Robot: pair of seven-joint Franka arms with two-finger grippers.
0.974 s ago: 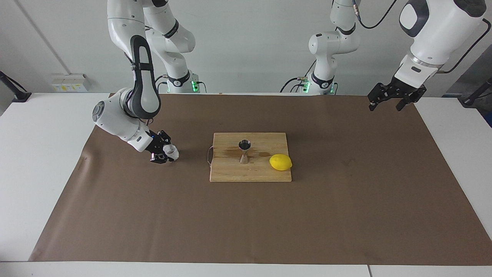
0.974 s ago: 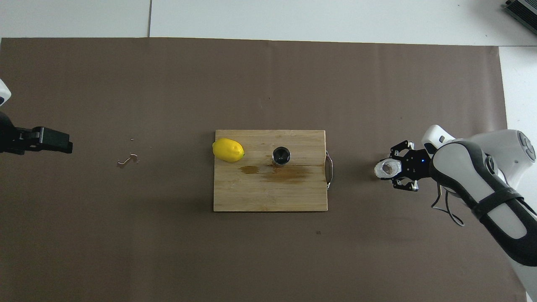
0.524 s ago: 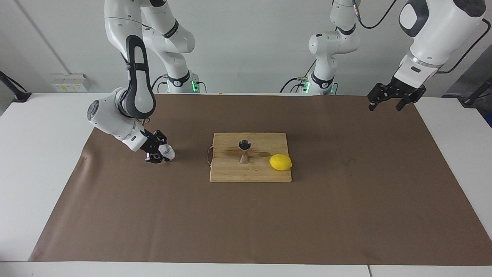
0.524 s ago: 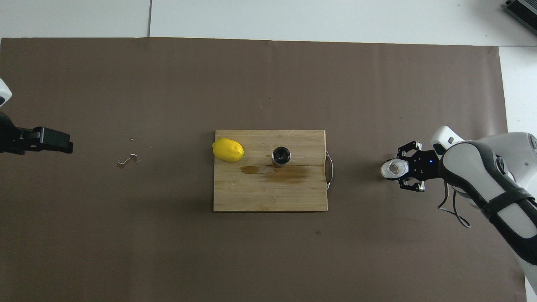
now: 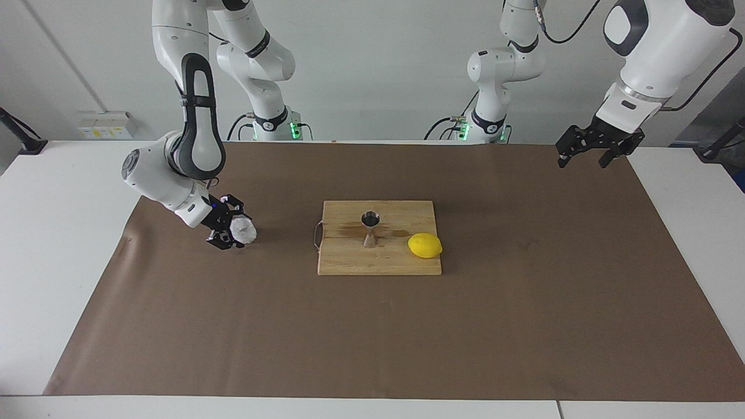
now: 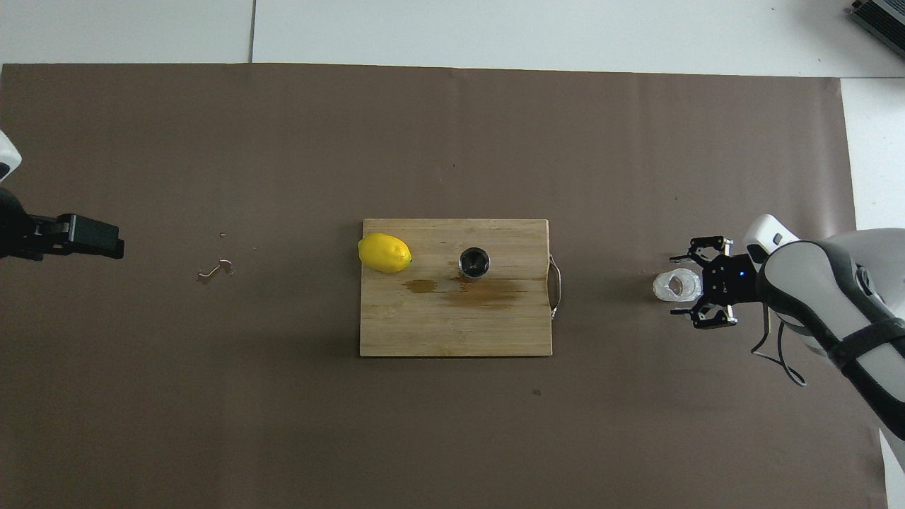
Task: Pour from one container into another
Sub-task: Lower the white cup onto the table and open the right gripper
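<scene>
1. Overhead view: the right gripper [image 6: 696,291] is seen with its fingers now spread apart; half a second earlier they were clamped on the cup [image 6: 676,285].
2. The cup has been set down on the brown paper [image 6: 283,424] toward the right arm's end of the table, well apart from the cutting board [image 6: 452,332].
3. The jigger [image 5: 370,228] stands upright on the board beside the lemon [image 5: 425,245]; wet stains lie by it, so the pour is judged done.
4. The right arm is bent low, its gripper just beside the cup.
5. The left gripper [image 5: 589,152] is held open, waiting over the paper's left end.
</scene>
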